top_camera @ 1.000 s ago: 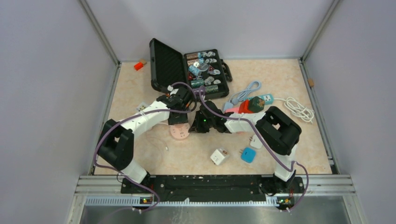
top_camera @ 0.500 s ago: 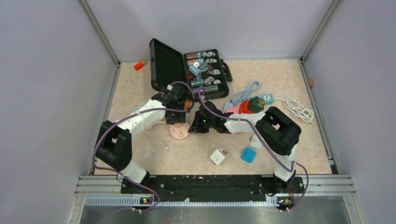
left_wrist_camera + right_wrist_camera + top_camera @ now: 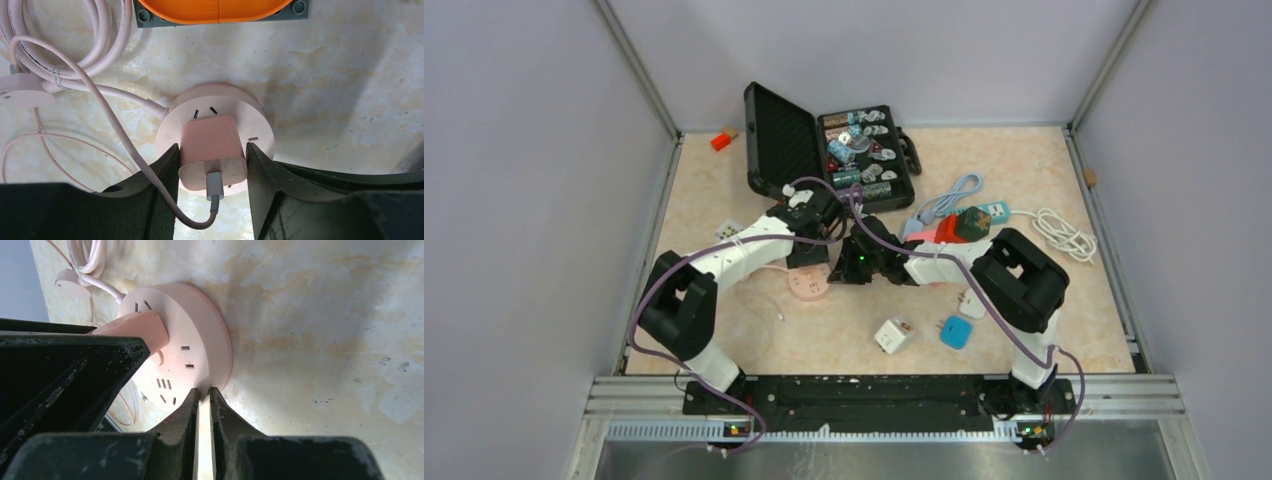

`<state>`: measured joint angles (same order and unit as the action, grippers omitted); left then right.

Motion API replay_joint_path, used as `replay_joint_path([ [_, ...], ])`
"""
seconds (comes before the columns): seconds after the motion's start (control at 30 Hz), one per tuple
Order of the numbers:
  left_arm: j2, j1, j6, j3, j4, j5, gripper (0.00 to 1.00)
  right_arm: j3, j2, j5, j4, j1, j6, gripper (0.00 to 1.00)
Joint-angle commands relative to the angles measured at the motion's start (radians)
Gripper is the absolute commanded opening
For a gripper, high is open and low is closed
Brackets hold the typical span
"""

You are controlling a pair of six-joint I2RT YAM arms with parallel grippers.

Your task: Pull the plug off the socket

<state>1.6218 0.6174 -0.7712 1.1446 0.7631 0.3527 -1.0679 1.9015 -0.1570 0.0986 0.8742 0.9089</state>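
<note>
Since the earlier frame the left arm [image 3: 744, 245] has swung slightly inward. On the tabletop [image 3: 1014, 160], left of centre, midway between near and far edges, the light round socket [image 3: 235, 102] would likely lift, so the right gripper [image 3: 204, 400], jaws closed, pins its rim. The left gripper [image 3: 212, 165] clamps the stiff, smooth, seated plug [image 3: 210, 142] by its flat sides.

Left arm [image 3: 742, 243] — shifted slightly rightward

bright even overhead light, soft shadows, faint sheen on the table [image 3: 350, 75], views sharp.
</note>
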Motion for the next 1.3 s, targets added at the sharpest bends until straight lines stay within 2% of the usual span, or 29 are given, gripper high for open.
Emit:
replay_joint_path([
  [0.0, 0.013, 0.036, -0.042, 0.033, -0.024, -0.119, 0.22, -0.001, 0.072, 0.122, -0.095, -0.003, -0.043, 0.08],
  [0.07, -0.019, 0.012, 0.001, 0.036, -0.011, -0.150, 0.22, 0.000, 0.071, 0.123, -0.096, -0.003, -0.042, 0.08],
  [0.23, -0.106, -0.091, 0.118, -0.032, -0.053, -0.334, 0.22, -0.004, 0.074, 0.120, -0.096, -0.003, -0.043, 0.07],
  [0.33, -0.119, -0.112, 0.145, -0.057, -0.065, -0.387, 0.22, -0.007, 0.076, 0.118, -0.096, -0.003, -0.043, 0.07],
  [0.57, -0.102, -0.100, 0.052, -0.056, -0.113, -0.390, 0.22, -0.007, 0.076, 0.117, -0.096, -0.002, -0.050, 0.07],
  [0.7, -0.054, -0.061, 0.011, 0.017, -0.101, -0.364, 0.22, -0.015, 0.081, 0.118, -0.096, -0.001, -0.050, 0.07],
  [0.97, -0.004, -0.073, 0.069, 0.071, -0.023, -0.327, 0.22, -0.007, 0.079, 0.120, -0.096, 0.000, -0.048, 0.07],
  [1.17, -0.076, -0.098, 0.113, 0.009, -0.027, -0.346, 0.21, -0.001, 0.074, 0.119, -0.093, -0.001, -0.047, 0.07],
  [1.27, -0.129, -0.101, 0.148, -0.014, -0.045, -0.402, 0.21, 0.004, 0.070, 0.116, -0.084, -0.001, -0.048, 0.07],
])
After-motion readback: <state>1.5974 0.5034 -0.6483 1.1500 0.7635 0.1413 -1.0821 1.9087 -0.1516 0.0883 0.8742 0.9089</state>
